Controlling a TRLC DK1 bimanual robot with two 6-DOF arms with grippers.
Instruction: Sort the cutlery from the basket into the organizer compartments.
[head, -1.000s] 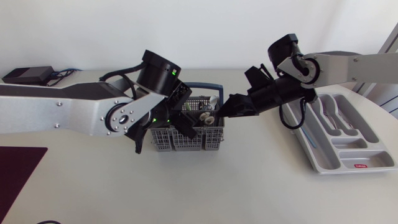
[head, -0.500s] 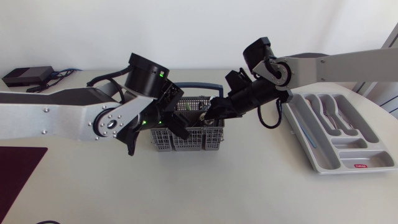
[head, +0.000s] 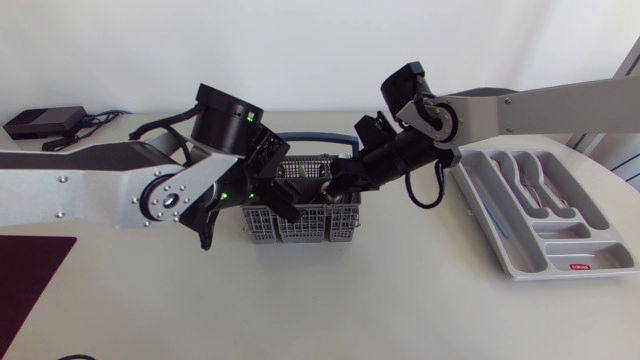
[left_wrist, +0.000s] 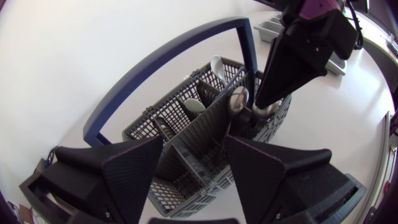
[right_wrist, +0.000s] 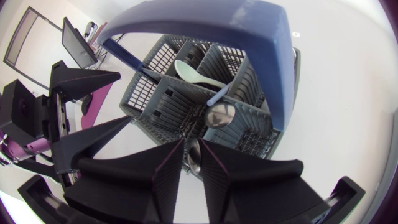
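The grey basket (head: 300, 225) stands mid-table (head: 400, 300), nearer the far edge. From above we see little of its inside, because both arms' black ends cover it. Our left gripper (left_wrist: 194, 155) hangs over the basket's left end. Its fingers (left_wrist: 134, 174) are spread wide with a partition wall of the basket between them, and they hold nothing. Whether they touch the mesh we cannot tell. Our right gripper (right_wrist: 193, 149) is down at a compartment at the basket's right end, just beside the upright of the blue handle (right_wrist: 205, 25). A metal spoon (right_wrist: 194, 163) shows right at its tip, only the bowl visible, and we cannot tell whether the gripper has closed on it. Just beyond are a second metal spoon (right_wrist: 219, 115) and a pale spoon (right_wrist: 196, 73), each partly sunk in the mesh. The organizer (head: 510, 240) lies by the table's right edge, with some cutlery (head: 540, 185) in its far compartments, too small to name. A dark mat (head: 30, 270) at the left edge is cut off.
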